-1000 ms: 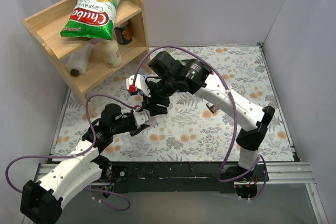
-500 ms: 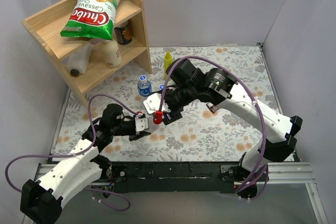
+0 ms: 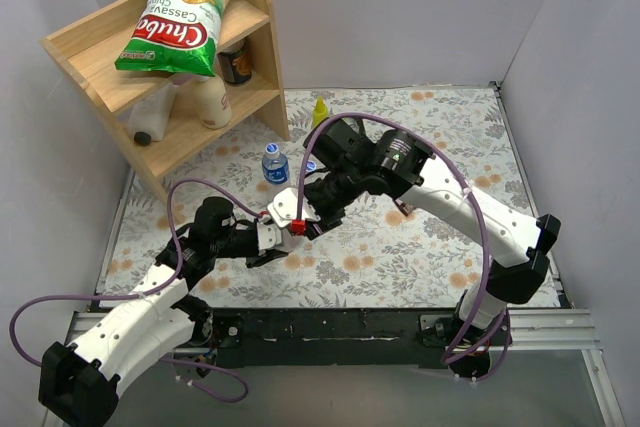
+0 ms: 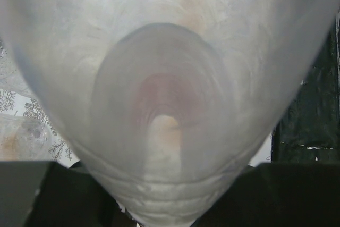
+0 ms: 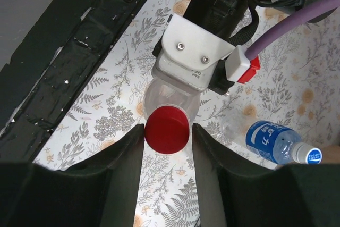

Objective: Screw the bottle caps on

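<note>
My left gripper (image 3: 268, 235) is shut on a clear bottle (image 5: 169, 98) and holds it tilted above the mat, mouth toward the right arm. That bottle fills the left wrist view (image 4: 170, 104) as a blur, with a reddish glow at its mouth. My right gripper (image 5: 167, 131) is closing on a red cap (image 5: 167, 129), which sits right at the bottle's mouth; the cap is hidden in the top view (image 3: 297, 226). A blue-labelled bottle (image 3: 275, 163) with a blue cap (image 5: 308, 155) stands behind them on the mat.
A wooden shelf (image 3: 100, 47) at the back left holds a chips bag (image 3: 180, 17) and cream-white bottles (image 3: 210, 97). A yellow squeeze bottle (image 3: 320, 109) stands behind the right arm. A small object (image 3: 405, 209) lies partly hidden under the right forearm.
My right arm has shifted a little, and its gripper is closing on the red cap at the mouth of the held bottle. The left arm has barely moved.
</note>
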Robot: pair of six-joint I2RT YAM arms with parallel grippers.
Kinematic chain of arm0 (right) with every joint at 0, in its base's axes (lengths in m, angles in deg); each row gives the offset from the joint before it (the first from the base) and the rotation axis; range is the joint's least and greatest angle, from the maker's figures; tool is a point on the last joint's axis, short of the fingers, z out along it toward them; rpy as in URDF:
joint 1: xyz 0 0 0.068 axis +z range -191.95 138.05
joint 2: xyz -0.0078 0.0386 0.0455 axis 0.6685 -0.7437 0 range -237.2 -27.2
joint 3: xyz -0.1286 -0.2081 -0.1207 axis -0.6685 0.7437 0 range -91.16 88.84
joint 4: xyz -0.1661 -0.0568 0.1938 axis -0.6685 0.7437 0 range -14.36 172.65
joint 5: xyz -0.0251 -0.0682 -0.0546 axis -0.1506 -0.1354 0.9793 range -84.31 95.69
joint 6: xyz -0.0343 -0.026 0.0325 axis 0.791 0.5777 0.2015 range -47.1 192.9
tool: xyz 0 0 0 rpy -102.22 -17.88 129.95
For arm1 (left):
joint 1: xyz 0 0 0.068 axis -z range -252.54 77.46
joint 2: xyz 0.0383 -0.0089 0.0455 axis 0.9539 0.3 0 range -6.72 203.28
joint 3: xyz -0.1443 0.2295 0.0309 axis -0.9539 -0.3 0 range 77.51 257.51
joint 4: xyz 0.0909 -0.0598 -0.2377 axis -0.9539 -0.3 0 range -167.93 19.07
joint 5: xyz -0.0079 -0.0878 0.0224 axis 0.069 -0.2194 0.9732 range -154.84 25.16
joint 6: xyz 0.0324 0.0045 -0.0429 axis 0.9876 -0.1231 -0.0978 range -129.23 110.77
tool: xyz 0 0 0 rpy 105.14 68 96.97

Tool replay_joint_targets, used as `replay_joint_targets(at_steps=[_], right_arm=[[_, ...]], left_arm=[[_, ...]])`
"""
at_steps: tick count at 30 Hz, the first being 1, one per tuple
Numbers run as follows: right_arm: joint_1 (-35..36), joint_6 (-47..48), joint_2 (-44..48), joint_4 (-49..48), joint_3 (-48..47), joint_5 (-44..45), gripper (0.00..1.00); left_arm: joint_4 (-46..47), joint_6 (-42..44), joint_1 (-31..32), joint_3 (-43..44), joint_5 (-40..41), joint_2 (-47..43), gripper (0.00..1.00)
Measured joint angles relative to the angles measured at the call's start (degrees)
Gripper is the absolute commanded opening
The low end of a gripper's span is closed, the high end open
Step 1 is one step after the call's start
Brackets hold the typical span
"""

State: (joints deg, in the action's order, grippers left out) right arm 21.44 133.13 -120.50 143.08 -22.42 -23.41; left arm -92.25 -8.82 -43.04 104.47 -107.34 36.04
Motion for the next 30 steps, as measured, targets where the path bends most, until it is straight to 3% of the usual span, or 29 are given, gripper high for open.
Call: replay_joint_targets(at_steps=[4,11,17,19,21,23,30], right_arm=[[0.0,-0.3,-0.8,1.0,-0.7,-0.2,0.38],[0.0,-3.8,-2.6,2.1,-3.5,0.7,0.14],[-1.7,-16.0,-6.9,3.3,-9.7,2.1,0.08],[-2.3,-18.9,-7.3,3.1,-9.7,2.1,0.13],[-2.6,-21.1,-7.4,2.7,-9.7,2.2,0.37],[-2.6,-22.6,-7.4,2.1,-9.6,2.2,0.48],[-2.6,-27.2,-4.6,-4.3,-1.3,2.2,0.54]], left_arm=[[0.4,-0.2,0.0,0.0,0.0,0.2,0.00],[1.2,-3.3,0.0,0.0,0.3,0.2,0.00],[2.6,-8.3,-0.1,-0.2,1.7,0.2,0.00],[2.6,-9.4,-0.1,-0.4,2.2,0.2,0.00],[3.0,-10.1,-0.1,-0.7,2.4,0.0,0.00],[3.5,-11.0,0.0,-1.1,2.5,-0.5,0.00],[5.9,-13.4,0.0,-2.3,2.1,-3.9,0.00]])
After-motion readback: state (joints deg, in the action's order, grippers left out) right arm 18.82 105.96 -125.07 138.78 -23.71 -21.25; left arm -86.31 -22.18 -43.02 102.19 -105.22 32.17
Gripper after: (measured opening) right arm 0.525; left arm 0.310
